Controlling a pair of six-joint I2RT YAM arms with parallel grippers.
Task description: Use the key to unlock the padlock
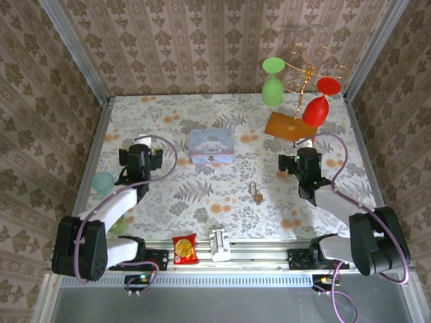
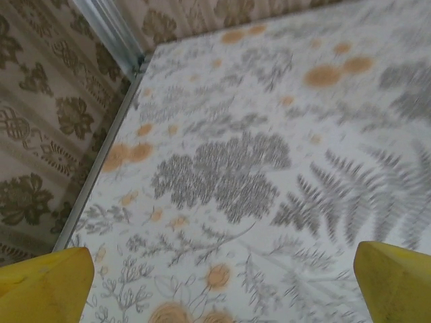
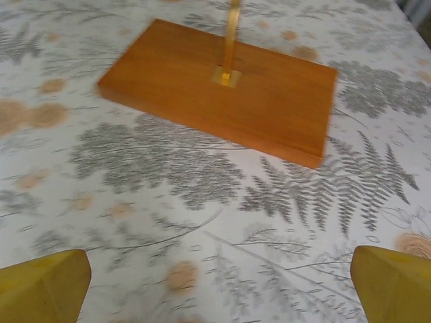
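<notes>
The padlock, a tiny brass body with a thin silver shackle, lies on the floral tablecloth between the two arms, a little right of centre. The key is too small to tell apart from it here. My left gripper sits far to the padlock's left. In the left wrist view my left gripper is open, yellow fingertips wide apart over bare cloth. My right gripper is up and right of the padlock. In the right wrist view my right gripper is open and empty, facing the wooden stand base.
A pale blue tin stands behind the padlock. At the back right, a wooden-based wire stand holds a green glass and a red glass. A teal cup is left; a red packet and white block lie at the near edge.
</notes>
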